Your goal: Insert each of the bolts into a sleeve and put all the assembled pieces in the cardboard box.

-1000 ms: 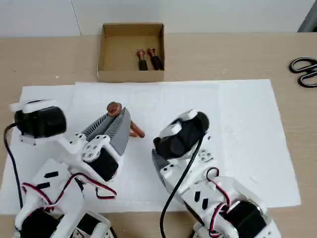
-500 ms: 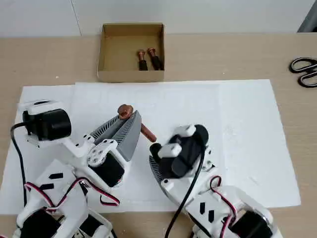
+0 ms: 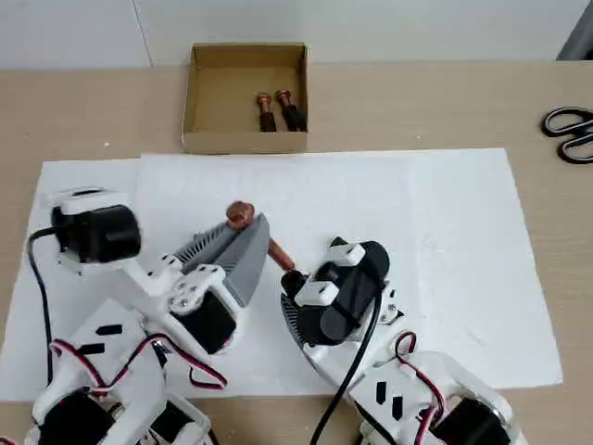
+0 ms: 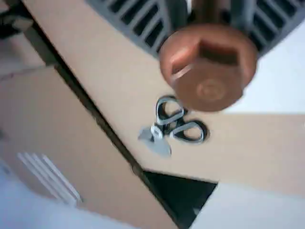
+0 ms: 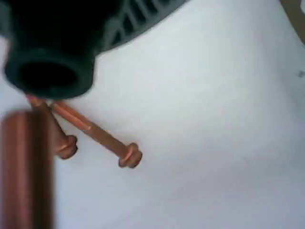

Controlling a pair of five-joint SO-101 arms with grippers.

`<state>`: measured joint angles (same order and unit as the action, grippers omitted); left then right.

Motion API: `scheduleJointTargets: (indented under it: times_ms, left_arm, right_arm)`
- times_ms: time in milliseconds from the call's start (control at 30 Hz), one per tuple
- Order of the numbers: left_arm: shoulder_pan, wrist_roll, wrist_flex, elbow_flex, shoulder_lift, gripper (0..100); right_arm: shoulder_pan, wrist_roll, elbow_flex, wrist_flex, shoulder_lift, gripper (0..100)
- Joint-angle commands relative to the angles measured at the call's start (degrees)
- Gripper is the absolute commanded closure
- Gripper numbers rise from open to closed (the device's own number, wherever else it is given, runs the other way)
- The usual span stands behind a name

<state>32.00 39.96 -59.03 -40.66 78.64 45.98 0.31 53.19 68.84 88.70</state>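
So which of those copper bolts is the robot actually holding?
The bolt clamped in the left arm's grey fingers; another pair sits sleeved in the cardboard box, and two loose bolts lie on the paper.

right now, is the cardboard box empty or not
Not empty: two bolt-and-sleeve pieces lie side by side inside the cardboard box.

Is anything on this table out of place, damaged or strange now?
Nothing looks damaged or spilled. Only the scissors on the table beside the white paper do not belong to the task; two loose bolts lie in a V on that paper.
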Motion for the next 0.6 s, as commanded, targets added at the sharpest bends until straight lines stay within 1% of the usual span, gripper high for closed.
scheduleJointTargets:
  times_ms: [0,167,333,567]
  left_arm:
    - [1.4,0.1,-0.8,0.6,0.6,99]
    - [1.6,0.0,-0.8,0.2,0.3,99]
    - [1.6,-1.3,-0.6,-0.4,0.3,99]
    - [1.6,-1.3,-0.4,-2.0,0.3,99]
  right_arm:
    - [0.2,0.6,-0.3,-1.3,0.2,99.5]
    - [-1.5,0.6,-0.3,-1.3,0.2,99.5]
    - [-4.4,4.2,-0.6,-1.3,0.4,99.5]
    - [-4.2,4.6,-0.6,-1.3,3.4,99.5]
